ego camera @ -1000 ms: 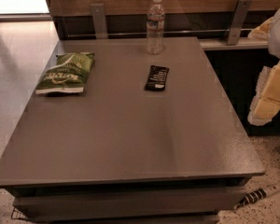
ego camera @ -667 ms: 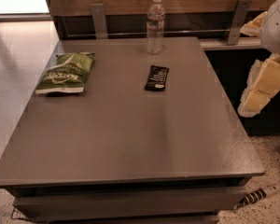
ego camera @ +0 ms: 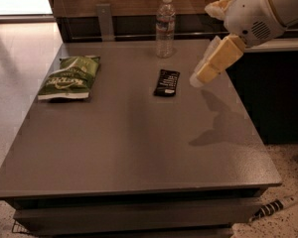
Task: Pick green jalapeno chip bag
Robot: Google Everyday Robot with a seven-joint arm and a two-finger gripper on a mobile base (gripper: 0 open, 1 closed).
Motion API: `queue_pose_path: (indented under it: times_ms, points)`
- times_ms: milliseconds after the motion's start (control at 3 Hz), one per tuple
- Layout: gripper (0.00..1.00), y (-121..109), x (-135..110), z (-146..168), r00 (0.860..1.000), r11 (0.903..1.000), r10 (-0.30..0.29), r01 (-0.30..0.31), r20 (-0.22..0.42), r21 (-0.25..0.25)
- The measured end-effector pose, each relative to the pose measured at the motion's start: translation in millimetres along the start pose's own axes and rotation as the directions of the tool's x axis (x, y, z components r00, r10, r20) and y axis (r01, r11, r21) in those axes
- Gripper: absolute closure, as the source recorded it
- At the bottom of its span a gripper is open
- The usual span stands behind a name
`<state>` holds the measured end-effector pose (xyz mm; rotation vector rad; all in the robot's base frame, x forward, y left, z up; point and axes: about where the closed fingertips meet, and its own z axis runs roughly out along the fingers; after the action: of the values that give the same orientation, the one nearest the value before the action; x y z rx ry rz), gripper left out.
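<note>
The green jalapeno chip bag [ego camera: 69,77] lies flat at the table's far left, crinkly green with white lettering and a pale front edge. My gripper [ego camera: 202,43] hangs in the air over the table's right side, far to the right of the bag and just right of the black wrapper. Its two cream fingers [ego camera: 216,62] stand apart and hold nothing. The white arm reaches in from the upper right corner.
A small flat black wrapper [ego camera: 167,82] lies at the table's middle back. A clear water bottle [ego camera: 165,28] stands upright at the back edge. The grey table [ego camera: 139,152] ends in a dark ledge at right. A wooden wall runs behind it.
The arm and gripper have swung left, from beside the table's right edge to above its right side. The bag, wrapper and bottle have not moved.
</note>
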<state>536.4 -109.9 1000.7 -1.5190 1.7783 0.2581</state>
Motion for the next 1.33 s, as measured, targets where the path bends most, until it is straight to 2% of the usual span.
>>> queue_pose_path:
  times_ms: [333, 667, 1333]
  points:
    - [0.0, -17.7, -52.6, 39.8, 0.993, 0.9998, -0.007, 0.009, 0.119, -0.016]
    - [0.0, -21.5, -88.8, 69.8, 0.991, 0.9992, -0.017, 0.022, 0.132, -0.033]
    - [0.0, -24.7, -92.0, 79.7, 0.993, 0.9989, -0.019, 0.024, 0.119, -0.039]
